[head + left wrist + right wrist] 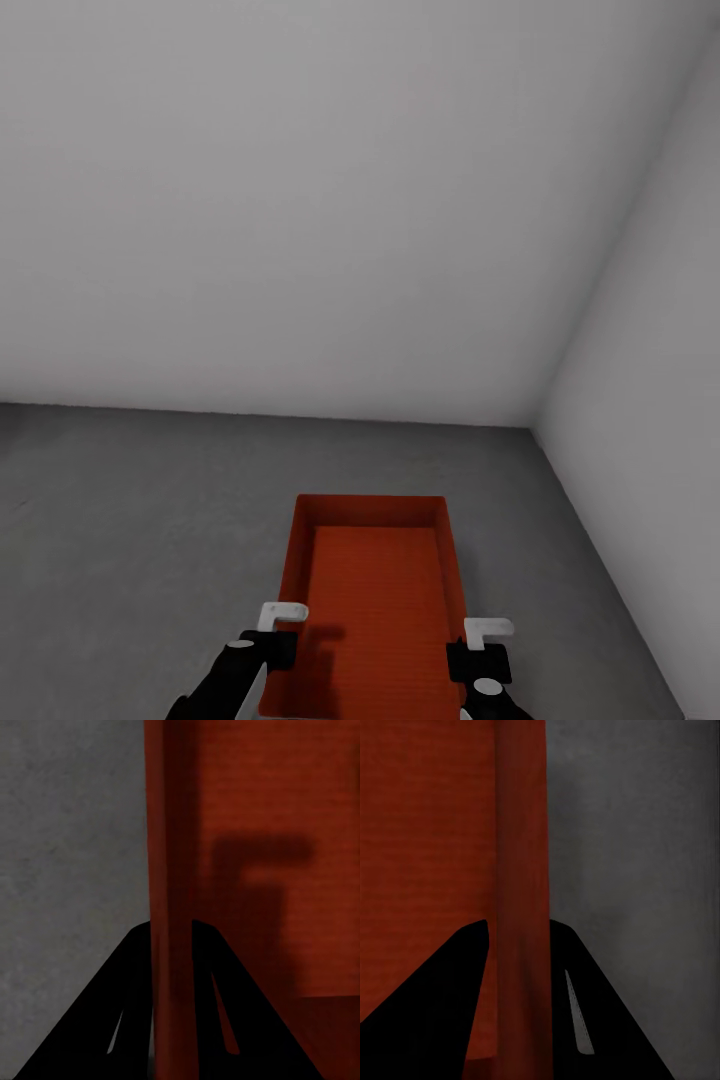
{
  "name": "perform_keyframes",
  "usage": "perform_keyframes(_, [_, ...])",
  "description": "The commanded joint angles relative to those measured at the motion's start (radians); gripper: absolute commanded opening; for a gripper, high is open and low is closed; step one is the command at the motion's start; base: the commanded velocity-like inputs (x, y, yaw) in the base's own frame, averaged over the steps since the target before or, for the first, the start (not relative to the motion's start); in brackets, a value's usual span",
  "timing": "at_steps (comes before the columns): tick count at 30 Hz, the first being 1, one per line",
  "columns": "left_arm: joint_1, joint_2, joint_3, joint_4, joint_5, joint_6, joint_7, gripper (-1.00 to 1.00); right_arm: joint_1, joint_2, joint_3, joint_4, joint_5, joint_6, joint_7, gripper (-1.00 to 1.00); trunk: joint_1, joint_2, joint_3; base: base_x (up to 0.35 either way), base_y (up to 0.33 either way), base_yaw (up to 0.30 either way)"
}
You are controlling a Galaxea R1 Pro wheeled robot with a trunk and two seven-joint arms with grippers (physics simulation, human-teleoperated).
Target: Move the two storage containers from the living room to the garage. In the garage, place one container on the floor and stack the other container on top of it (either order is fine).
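So the orange-red rectangular lidless plastic bin sits near the corner of the garage, where two plain pale grey walls meet the dark grey mottled concrete floor. The left gripper is clamped over the bin's left long wall, one black finger each side. The right gripper is doing the same on the right wall.

The wall of an orange-red rectangular plastic bin is straddled by the left hand's two black fingers; mottled dark grey concrete floor is seen beside it.
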Motion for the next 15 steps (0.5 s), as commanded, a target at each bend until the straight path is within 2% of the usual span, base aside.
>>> perform_keyframes(1, [0.001,-0.001,-0.016,-0.004,-0.034,0.003,0.005,-1.0,-0.003,0.0,0.005,0.001,-0.035,0.0,0.01,-1.0,0.001,-0.001,-0.001,0.323,0.0,-0.282])
perform_keyframes(9, [0.001,-0.001,-0.016,-0.004,-0.034,0.003,0.005,-1.0,-0.003,0.0,0.005,0.001,-0.034,0.0,0.01,-1.0,0.001,-0.001,-0.001,0.323,0.0,-0.261])
perform_keyframes(15, [0.001,-0.001,-0.017,-0.004,-0.034,0.003,0.005,-1.0,-0.003,-0.001,0.005,0.001,-0.033,0.0,0.009,-1.0,0.001,-0.001,-0.001,0.323,0.0,-0.061])
